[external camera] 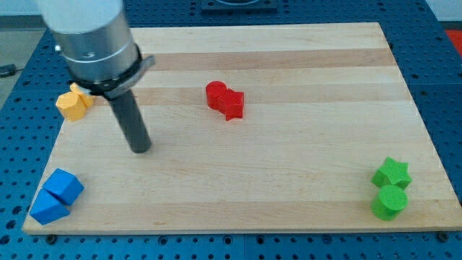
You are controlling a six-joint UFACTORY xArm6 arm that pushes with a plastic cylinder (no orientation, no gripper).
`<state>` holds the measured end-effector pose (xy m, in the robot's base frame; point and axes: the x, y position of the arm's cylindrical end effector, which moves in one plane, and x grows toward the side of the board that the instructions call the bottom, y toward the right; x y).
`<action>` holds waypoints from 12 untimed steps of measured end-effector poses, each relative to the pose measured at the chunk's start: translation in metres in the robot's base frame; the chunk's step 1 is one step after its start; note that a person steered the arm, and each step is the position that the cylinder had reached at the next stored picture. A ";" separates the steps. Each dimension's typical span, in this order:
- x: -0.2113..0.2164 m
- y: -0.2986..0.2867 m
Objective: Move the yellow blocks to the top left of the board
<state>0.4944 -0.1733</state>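
In the camera view, a pale wooden board lies on a blue perforated counter. My arm comes down from the view's top left as a grey metal cylinder, narrowing to a dark rod. My tip rests on bare wood in the left part of the board, touching no block.

The yellow blocks sit at the board's left edge, up and to the view's left of my tip, pressed together; part of them is hidden behind the arm's collar, so I can make out a roughly hexagonal one in front and only a corner of another behind it (its shape I cannot tell).

Two blue blocks, angular in shape, touch each other at the board's bottom left corner, below my tip and apart from it.

Two red blocks, one rounded and one star-like, touch near the upper middle, to the view's right of my tip.

At the bottom right, a green star sits just above a green cylinder, touching it.

There are no fingers on this rod, so there is no opening to report.
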 end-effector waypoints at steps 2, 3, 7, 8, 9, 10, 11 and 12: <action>-0.012 -0.085; -0.015 -0.121; -0.030 -0.132; -0.037 -0.131; -0.063 -0.131; -0.083 -0.131; -0.104 -0.126; -0.121 -0.109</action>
